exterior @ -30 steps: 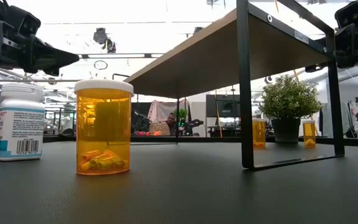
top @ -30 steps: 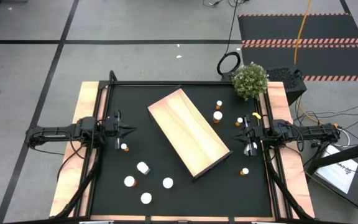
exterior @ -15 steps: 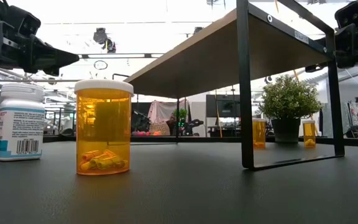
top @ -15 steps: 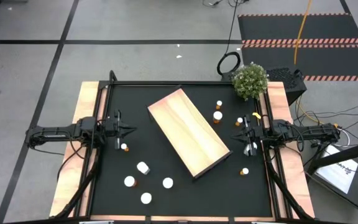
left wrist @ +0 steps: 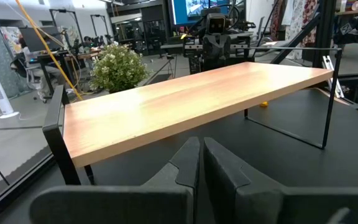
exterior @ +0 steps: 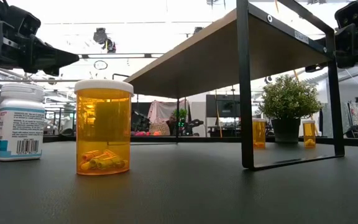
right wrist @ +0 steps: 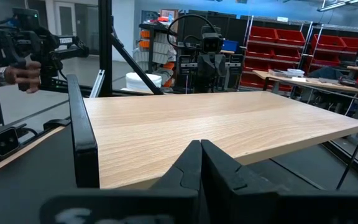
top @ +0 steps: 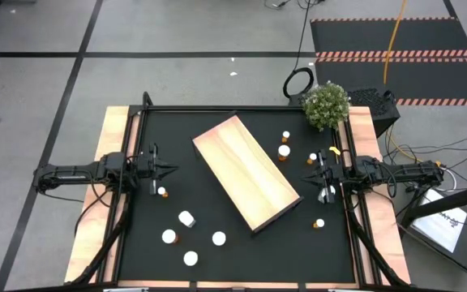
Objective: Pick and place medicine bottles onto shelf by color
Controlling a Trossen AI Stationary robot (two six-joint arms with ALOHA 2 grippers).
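One black desk [top: 217, 130] is occupied centrally by a diagonal light-wood rectangular shelf [top: 246, 172] on black metal legs. Both arms are parked at the side edges: left pincer [top: 171, 170] and right pincer [top: 307, 178], fingers together, nothing held. White-capped medicine bottles [top: 190, 237] are scattered on the desk, none on the shelf.

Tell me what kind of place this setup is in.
Most likely a robotics lab or workshop: another robot arm rig stands beyond the table, red parts bins fill racks behind it, and hazard-striped floor mats lie on the grey floor.
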